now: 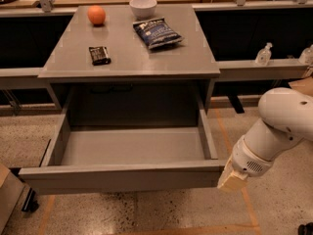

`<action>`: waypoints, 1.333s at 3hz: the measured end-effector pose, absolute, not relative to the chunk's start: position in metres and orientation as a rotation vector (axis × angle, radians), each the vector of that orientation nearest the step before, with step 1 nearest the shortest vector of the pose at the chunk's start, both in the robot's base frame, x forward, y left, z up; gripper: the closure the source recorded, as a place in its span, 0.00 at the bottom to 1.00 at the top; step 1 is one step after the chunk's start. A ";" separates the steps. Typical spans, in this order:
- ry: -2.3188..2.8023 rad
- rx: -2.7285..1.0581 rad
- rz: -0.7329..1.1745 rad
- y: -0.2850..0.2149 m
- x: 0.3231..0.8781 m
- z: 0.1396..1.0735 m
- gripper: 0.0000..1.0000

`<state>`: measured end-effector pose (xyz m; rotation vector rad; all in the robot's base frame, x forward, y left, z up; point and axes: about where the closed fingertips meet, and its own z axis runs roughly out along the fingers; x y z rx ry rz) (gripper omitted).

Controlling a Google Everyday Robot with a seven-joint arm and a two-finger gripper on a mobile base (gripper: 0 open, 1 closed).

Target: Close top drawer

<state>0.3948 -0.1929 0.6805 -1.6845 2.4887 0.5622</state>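
Note:
The top drawer (122, 177) is a broad grey box pulled far out of the grey cabinet, and it is empty inside. Its plain flat front panel faces the camera at the bottom of the view. My gripper (232, 179) hangs from the white arm (279, 126) at the lower right. Its cream-coloured tip sits at the right end of the drawer's front panel, touching or nearly touching that corner.
On the cabinet top (132, 53) lie an orange (96, 14), a white bowl (143, 6), a dark blue chip bag (157, 32) and a small black bar (100, 55). Low benches flank the cabinet; a clear bottle (263, 55) stands on the right one. A brown box edge (7, 195) is at lower left.

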 end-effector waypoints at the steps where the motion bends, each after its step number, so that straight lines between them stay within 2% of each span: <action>1: 2.438 -1.670 0.500 -0.189 0.420 0.683 1.00; 4: 2.244 -1.658 0.361 -0.174 0.518 0.734 1.00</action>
